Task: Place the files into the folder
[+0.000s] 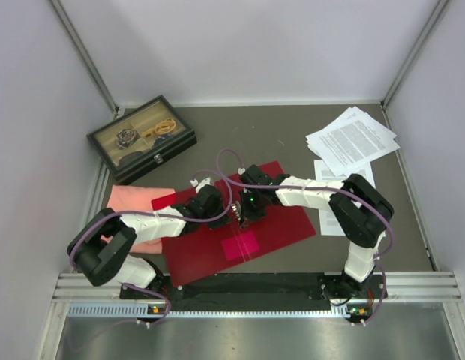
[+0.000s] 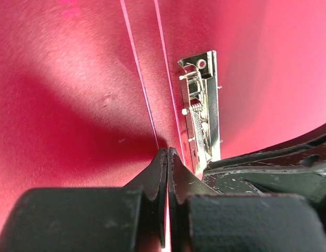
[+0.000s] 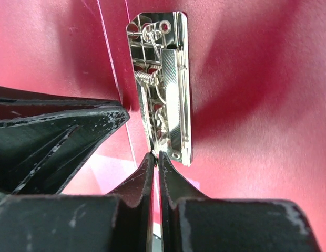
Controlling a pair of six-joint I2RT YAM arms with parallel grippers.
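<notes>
Flat red folder [image 1: 281,217] lies open on the grey table [image 1: 292,135]; left pincer [image 2: 166,151] and right pincer [image 3: 155,155] both shut, empty, beside its stiff-looking sprung metal clip [image 3: 163,84]; white printed paper files [image 1: 351,139] sit far right, probably light, floppy, slippery; nip one edge.

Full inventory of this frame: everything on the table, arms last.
folder: 1, red, lying open at the table's centre
metal clip: 1, silver, inside the folder by the spine
sticker: 1, pink, inside the folder, near side
files: several sheets, white with black print, fanned at the far right, outside the folder
cloth: 1, salmon-pink, left of the folder
box: 1, black, compartments with small items, far left
table: 1, dark grey, under it all
left fingers: 2, black, shut, tips at the spine crease beside the clip
right fingers: 2, black, shut, tips at the clip's end
</notes>
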